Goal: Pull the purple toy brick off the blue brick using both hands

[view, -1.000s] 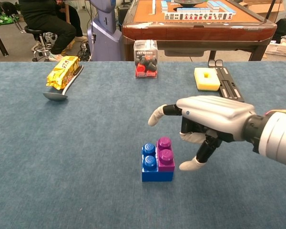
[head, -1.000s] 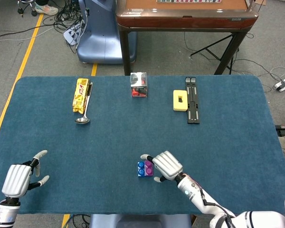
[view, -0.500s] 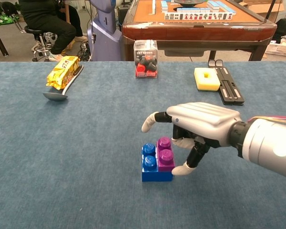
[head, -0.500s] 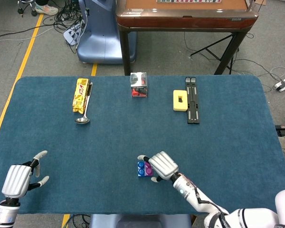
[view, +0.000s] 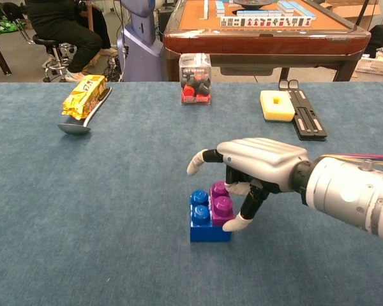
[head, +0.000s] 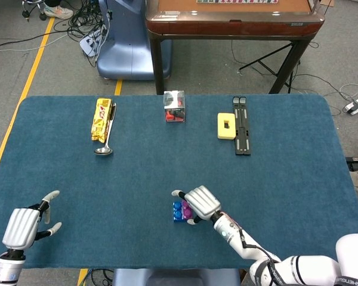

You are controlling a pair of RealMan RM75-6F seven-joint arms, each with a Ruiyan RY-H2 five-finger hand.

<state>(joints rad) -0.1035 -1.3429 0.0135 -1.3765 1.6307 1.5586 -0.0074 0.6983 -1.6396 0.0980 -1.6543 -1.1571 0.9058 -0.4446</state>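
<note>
The blue brick (head: 177, 211) (view: 201, 223) lies on the blue table cloth near the front middle, with the purple brick (head: 185, 208) (view: 221, 210) stacked on its right half. My right hand (head: 201, 202) (view: 258, 162) hovers over the purple brick. Its thumb touches the purple brick's right side, while a finger sticks out to the left above the bricks, clear of them. My left hand (head: 24, 225) hovers near the front left corner, far from the bricks, fingers apart and empty. The chest view does not show it.
At the back of the table lie a yellow snack packet (head: 101, 119) with a spoon (head: 105, 143) beside it, a clear box with red parts (head: 174, 106), a yellow block (head: 226, 126) and a black folding strip (head: 243, 125). A wooden table (head: 232, 24) stands behind.
My right hand has moved left and down onto the bricks; its thumb now touches the purple brick's right side. The left hand and the bricks have stayed put.
</note>
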